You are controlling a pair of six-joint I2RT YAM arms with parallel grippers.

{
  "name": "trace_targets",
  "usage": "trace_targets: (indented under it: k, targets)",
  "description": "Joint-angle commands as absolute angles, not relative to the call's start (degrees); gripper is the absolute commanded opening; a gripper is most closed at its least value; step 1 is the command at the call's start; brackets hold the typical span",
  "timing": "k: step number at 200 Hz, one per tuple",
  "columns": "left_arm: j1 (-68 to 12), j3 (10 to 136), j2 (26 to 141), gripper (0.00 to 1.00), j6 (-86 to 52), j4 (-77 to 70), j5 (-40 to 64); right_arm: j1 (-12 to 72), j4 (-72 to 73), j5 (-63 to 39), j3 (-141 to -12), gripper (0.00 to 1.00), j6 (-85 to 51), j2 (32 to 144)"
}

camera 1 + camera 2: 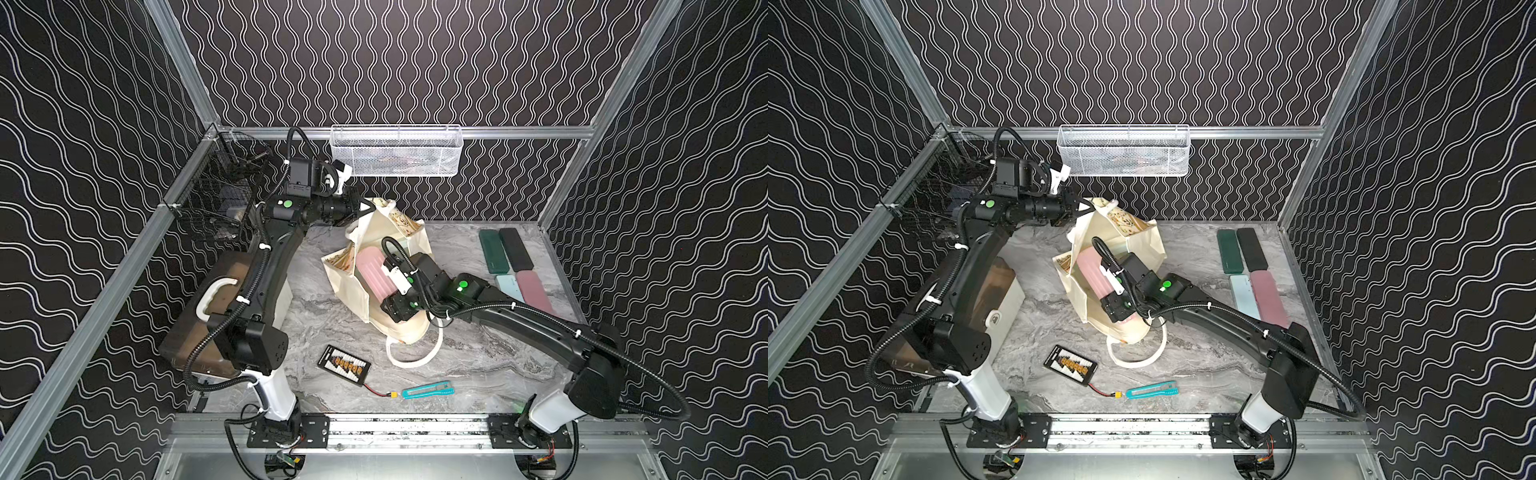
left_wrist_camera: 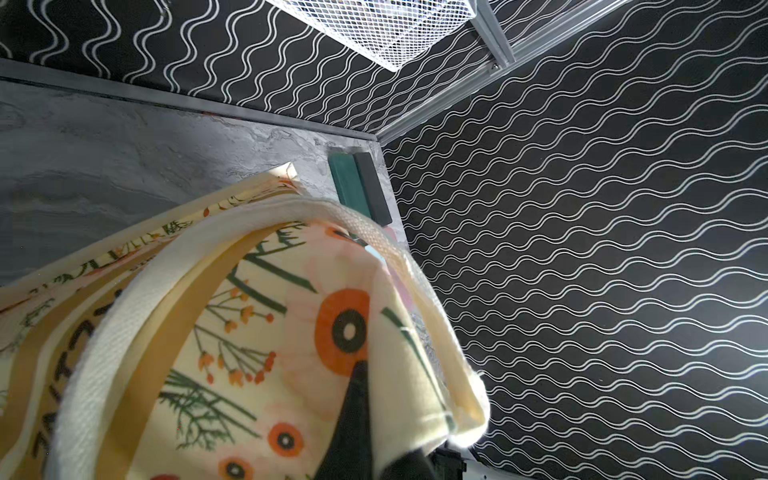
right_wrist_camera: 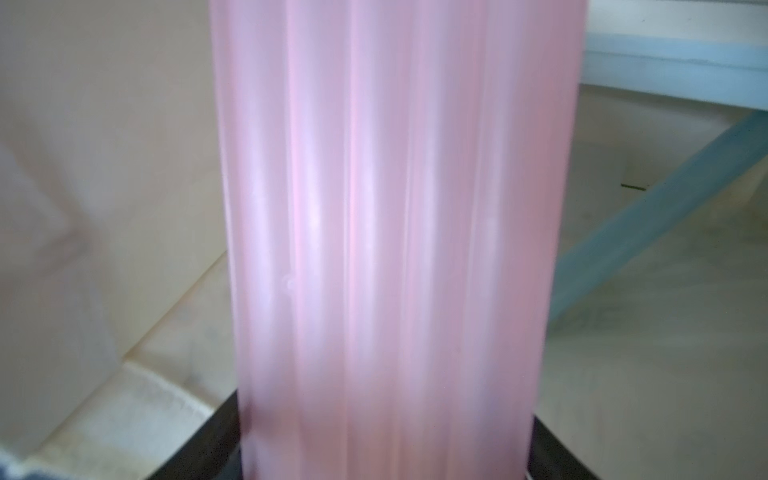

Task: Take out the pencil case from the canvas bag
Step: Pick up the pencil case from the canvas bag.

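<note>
The cream canvas bag (image 1: 399, 332) (image 1: 1129, 332) slumps on the marble table with its mouth held up and open. My left gripper (image 1: 365, 208) (image 1: 1086, 205) (image 2: 376, 415) is shut on the bag's printed rim by a loop handle (image 2: 124, 332). Reaching into the mouth, my right gripper (image 1: 384, 297) (image 1: 1106, 297) (image 3: 386, 457) is shut on the near end of a pink ribbed pencil case (image 1: 370, 266) (image 1: 1090, 266) (image 3: 390, 208). The case's far end lies within the bag. A pale blue object (image 3: 665, 54) lies inside beside it.
Dark green (image 1: 492, 251), black (image 1: 515, 249), light blue (image 1: 509, 286) and mauve (image 1: 534, 291) cases lie at the back right. A teal utility knife (image 1: 428, 390) and a black connector board (image 1: 344, 365) sit near the front. A brown box (image 1: 208, 307) stands at the left. A white mesh basket (image 1: 397, 151) hangs on the back wall.
</note>
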State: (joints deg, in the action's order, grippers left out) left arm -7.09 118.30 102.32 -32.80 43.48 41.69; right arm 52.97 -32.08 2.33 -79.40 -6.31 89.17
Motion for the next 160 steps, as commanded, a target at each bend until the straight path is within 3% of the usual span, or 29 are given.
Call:
trace_targets:
  k: [1,111,160]
  targets:
    - [-7.1,119.9,102.6,0.00,-30.5,41.4,38.9,53.0,-28.0,1.9,-77.8,0.60,-5.1,86.3]
    - [-7.0,122.7,101.2,0.00,-28.4,48.2,19.1,51.5,-27.2,6.7,-71.1,0.56,-0.7,72.6]
    - [-7.1,122.3,99.9,0.00,-29.2,49.1,13.7,39.3,-31.0,2.8,-68.5,0.56,-2.4,70.4]
